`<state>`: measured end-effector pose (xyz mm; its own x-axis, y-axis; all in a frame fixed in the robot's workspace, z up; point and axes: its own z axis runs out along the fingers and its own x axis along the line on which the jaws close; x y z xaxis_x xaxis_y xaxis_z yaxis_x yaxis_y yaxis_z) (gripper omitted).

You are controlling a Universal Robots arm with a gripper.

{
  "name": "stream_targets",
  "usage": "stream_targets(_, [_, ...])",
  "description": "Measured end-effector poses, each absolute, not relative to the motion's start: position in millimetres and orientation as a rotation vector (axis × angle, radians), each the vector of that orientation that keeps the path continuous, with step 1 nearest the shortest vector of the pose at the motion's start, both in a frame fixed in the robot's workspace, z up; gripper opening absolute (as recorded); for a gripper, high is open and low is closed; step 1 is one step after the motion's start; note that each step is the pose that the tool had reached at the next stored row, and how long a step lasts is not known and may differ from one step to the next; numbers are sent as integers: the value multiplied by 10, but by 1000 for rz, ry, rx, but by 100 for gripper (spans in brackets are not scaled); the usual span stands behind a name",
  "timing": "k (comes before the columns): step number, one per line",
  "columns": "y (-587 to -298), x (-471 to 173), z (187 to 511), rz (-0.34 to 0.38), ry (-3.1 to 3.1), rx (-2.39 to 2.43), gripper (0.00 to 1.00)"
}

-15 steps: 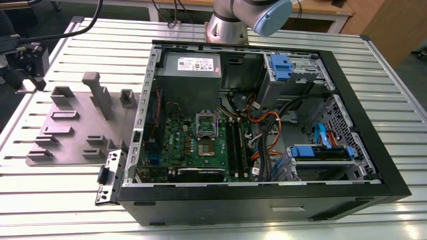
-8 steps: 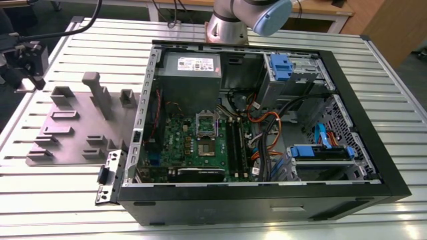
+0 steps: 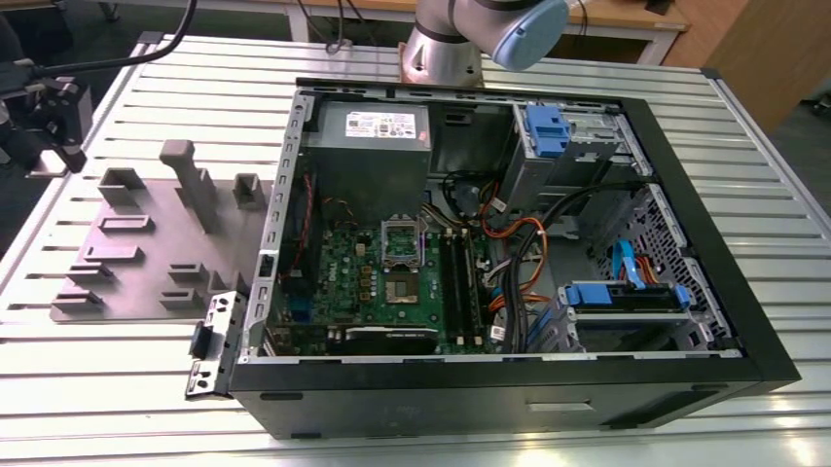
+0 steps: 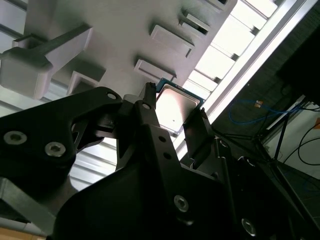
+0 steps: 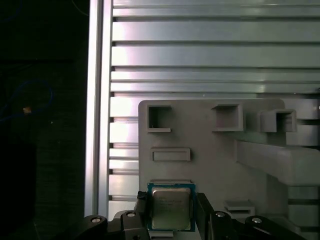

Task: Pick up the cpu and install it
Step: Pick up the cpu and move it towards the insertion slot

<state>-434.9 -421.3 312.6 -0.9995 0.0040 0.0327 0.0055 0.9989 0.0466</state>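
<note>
Slatted metal table (image 3: pixel 156 389) carrying two items: grey fixture plate (image 5: pixel 210 160) lying behind fingers (image 5: pixel 202 210); open computer case (image 3: pixel 493 409) beside plate, well apart from fingers.

The exterior view looks steeply down on the open computer case (image 3: pixel 520 243) and grey plate (image 3: pixel 143 243) from well back; both wrist views sit close above that plate, sharing the chip (image 5: pixel 171 209).

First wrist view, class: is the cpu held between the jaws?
Yes, the cpu sits clamped between the gripper's jaws, with the grey fixture plate behind it.
</note>
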Motion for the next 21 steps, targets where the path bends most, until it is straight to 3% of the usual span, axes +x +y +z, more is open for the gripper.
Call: stream_targets(21, [-4213, -4349, 3194, -72, -3108, -7, 47])
